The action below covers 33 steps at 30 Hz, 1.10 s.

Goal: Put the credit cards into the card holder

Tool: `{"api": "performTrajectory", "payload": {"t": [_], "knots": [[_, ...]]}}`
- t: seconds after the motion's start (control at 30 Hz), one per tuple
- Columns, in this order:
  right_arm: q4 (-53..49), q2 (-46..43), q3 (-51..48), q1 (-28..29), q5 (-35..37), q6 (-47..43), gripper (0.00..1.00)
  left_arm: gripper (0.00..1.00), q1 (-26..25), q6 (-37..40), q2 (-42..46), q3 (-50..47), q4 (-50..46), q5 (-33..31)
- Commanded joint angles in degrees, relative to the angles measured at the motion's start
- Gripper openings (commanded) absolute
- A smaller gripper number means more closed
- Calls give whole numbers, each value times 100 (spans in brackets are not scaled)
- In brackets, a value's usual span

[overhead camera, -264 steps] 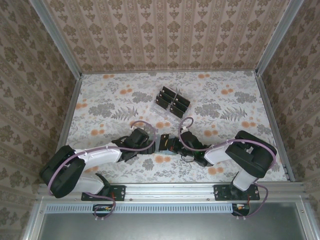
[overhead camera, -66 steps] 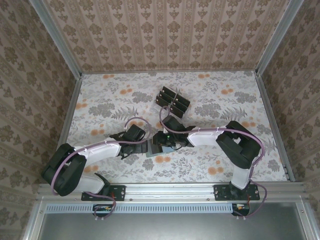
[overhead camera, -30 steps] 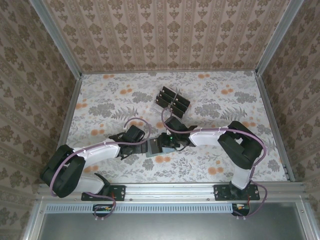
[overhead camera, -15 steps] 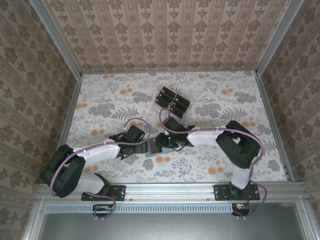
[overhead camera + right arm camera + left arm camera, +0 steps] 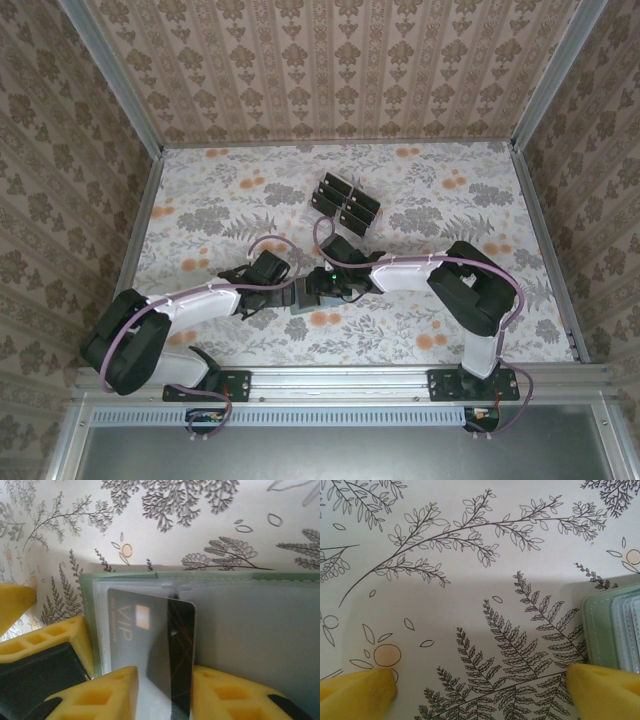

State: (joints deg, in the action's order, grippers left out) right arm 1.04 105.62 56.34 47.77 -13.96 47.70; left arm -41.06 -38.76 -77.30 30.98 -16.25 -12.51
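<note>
Credit card (image 5: pixel 145 645), dark with "VIP" printed on it, lies on the open card holder (image 5: pixel 89 605), its left part under a clear pocket (image 5: pixel 125 592), its right part bare.
- Card holder: flat on the flower-patterned table (image 5: pixel 200 220), near the front middle, between the two arms; green rim, clear pockets facing up.
- Right gripper (image 5: pixel 165 695): one yellow finger on each side of the card's near end. They are opening and do not pinch it.
- Left gripper (image 5: pixel 480 692): jaws spread wide, nothing between them, fingertips low over the table. The right fingertip is just beside the holder's corner.
- Rack (image 5: pixel 345 203) of dark cards: farther back on the table, apart from both grippers.
</note>
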Motion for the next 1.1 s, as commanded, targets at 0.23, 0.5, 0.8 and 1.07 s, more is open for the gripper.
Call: {"api": "performTrajectory", "payload": {"t": [0.23,0.5,0.8,1.07], "knots": [[-625,-392,125,-104,267,-410,51,100,101,42,41,-198,269,306],[-537,-280,240,-201,159,-438,40,100,359,156,237,-191,122,266],[-486,24,463,-216,128,-428,35,100,538,263,54,-200,248,348],[-517,134,493,-227,120,-428,35,100,546,255,-114,-211,384,390]]}}
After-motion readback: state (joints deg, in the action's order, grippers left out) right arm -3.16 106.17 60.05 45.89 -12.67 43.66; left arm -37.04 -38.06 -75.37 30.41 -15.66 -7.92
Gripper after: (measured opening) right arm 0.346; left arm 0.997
